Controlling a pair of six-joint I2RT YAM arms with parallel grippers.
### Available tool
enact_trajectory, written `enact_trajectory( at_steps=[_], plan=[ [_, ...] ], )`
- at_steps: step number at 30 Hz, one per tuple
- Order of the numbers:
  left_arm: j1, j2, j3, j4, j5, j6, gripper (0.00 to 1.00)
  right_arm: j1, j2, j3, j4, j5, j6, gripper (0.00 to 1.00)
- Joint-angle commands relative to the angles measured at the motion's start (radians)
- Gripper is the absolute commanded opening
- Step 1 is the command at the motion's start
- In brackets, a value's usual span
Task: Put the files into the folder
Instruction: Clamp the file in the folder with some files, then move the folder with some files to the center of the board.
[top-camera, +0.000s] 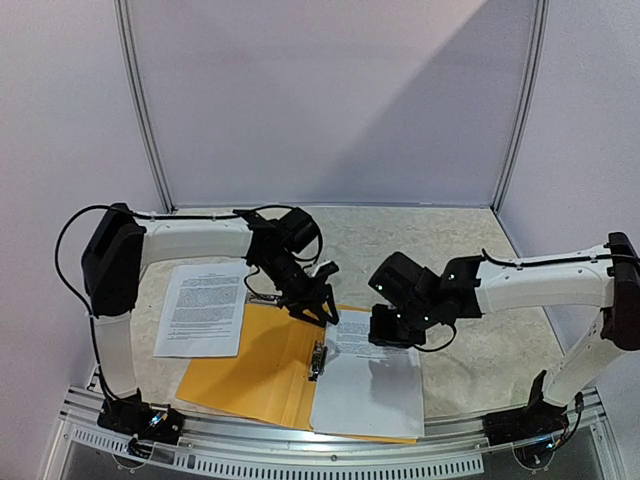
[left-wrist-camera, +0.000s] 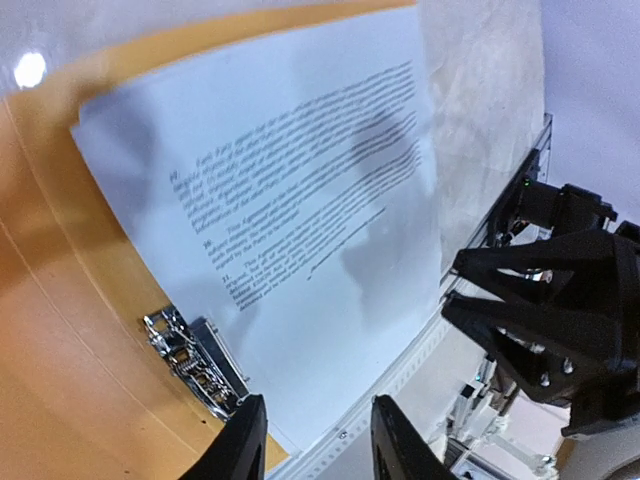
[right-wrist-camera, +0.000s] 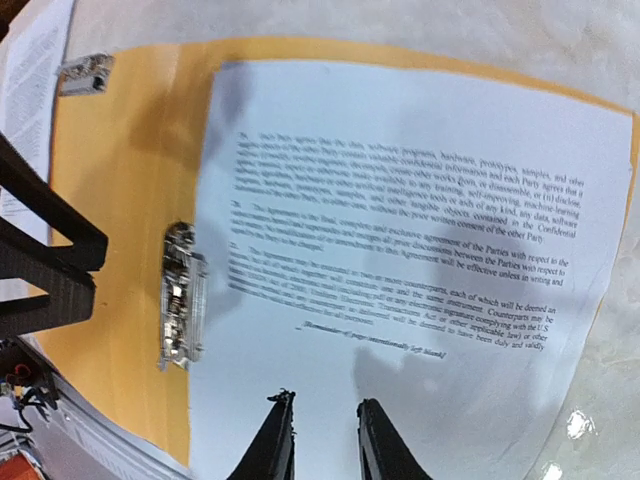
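I see one sheet (top-camera: 368, 385) in the open folder (top-camera: 250, 365), centre frame; second sheet (top-camera: 203, 308) on table (top-camera: 480, 350) at left, not filed. Jaws slightly spread, empty: left gripper (left-wrist-camera: 318, 410), right gripper (right-wrist-camera: 325, 405).

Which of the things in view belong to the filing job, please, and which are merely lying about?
For the job: orange folder, lying open; its two metal clips; right sheet, on the folder; left sheet, on the table beside it.
Just lying there: nothing.
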Motion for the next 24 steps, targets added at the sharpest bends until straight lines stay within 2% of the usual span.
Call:
enact_trajectory(
  at_steps=[1,3,4,5,6,9,15,18,24],
  plan=[
    [0.081,-0.060,0.176,-0.228,-0.050,0.311,0.43,0.025,0.049,0.195,-0.201,0.086,-0.080,0.35],
    [0.134,-0.071,0.239,-0.337,-0.129,0.446,0.55,0.052,0.126,0.287,-0.242,0.107,-0.087,0.56],
    [0.170,-0.079,0.256,-0.381,-0.166,0.500,0.62,0.070,0.156,0.333,-0.261,0.116,-0.087,0.62],
    [0.208,-0.086,0.271,-0.434,-0.203,0.551,0.67,0.085,0.212,0.383,-0.277,0.118,-0.086,0.63],
    [0.249,-0.096,0.274,-0.472,-0.230,0.597,0.71,0.100,0.247,0.434,-0.292,0.117,-0.089,0.64],
    [0.388,-0.137,0.238,-0.559,-0.243,0.681,0.76,0.132,0.385,0.568,-0.355,0.127,-0.094,0.64],
    [0.612,-0.289,0.093,-0.561,-0.261,0.742,0.77,0.165,0.537,0.766,-0.471,0.205,-0.114,0.62],
    [0.660,-0.354,0.030,-0.547,-0.226,0.755,0.77,0.177,0.640,0.842,-0.532,0.190,-0.126,0.61],
    [0.665,-0.417,-0.030,-0.525,-0.239,0.773,0.78,0.199,0.716,0.842,-0.488,0.113,-0.129,0.58]
  ],
)
